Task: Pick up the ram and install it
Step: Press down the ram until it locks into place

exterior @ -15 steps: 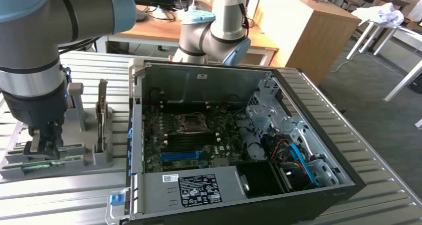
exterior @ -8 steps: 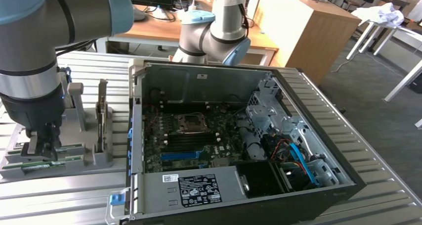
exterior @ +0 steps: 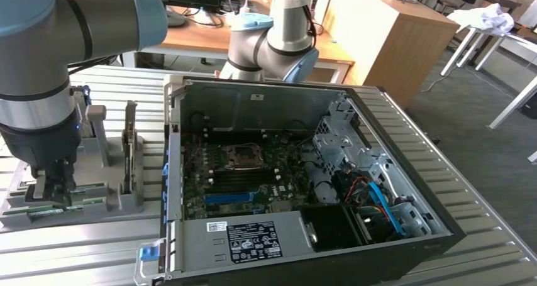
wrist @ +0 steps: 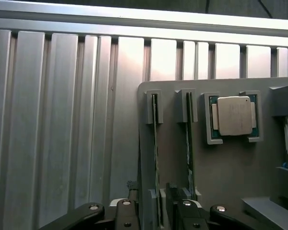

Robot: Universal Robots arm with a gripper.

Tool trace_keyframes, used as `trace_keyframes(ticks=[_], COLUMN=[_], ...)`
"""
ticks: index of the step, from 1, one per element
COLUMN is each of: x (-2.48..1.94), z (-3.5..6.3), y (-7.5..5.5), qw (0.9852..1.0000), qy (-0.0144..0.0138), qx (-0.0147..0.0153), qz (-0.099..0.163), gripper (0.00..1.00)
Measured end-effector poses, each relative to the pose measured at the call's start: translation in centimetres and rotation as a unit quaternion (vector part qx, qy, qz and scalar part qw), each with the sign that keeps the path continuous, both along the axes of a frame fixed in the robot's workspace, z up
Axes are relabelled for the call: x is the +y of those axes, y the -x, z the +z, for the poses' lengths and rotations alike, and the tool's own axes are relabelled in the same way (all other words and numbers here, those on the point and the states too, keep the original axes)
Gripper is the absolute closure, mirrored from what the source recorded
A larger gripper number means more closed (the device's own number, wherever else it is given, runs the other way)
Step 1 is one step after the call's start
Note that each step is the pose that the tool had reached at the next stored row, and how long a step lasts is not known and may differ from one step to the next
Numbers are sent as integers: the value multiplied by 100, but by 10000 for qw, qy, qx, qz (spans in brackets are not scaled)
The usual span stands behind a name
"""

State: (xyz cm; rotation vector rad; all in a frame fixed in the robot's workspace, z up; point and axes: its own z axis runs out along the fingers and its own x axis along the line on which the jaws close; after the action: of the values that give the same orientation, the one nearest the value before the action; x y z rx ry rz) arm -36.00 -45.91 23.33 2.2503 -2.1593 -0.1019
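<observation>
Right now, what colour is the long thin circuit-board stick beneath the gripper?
The ram is green, clearest in the exterior view.

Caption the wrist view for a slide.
Open gripper straddles one ram stick standing in the grey holder, a processor chip nested alongside.

The exterior camera looked steeply down from middle range onto the open computer case (exterior: 251, 107). The wrist camera faced straight down, close over the grey holder (wrist: 221, 172), seen at eight o'clock in the exterior view.

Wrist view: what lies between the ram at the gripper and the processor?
A second ram stick, on edge in its own slot, between the ram and the processor, seen in the wrist view.
</observation>
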Motion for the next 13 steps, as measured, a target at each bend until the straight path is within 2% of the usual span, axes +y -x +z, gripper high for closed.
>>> trace_keyframes(ticks=[3, 10, 13], x=[8, 78, 95], z=[-11, -43, -57], y=[5, 27, 45], qw=[9999, 9999, 9998], qy=[0, -1, 0], qx=[0, -1, 0], qz=[148, 167, 183], gripper=[64, 64, 64])
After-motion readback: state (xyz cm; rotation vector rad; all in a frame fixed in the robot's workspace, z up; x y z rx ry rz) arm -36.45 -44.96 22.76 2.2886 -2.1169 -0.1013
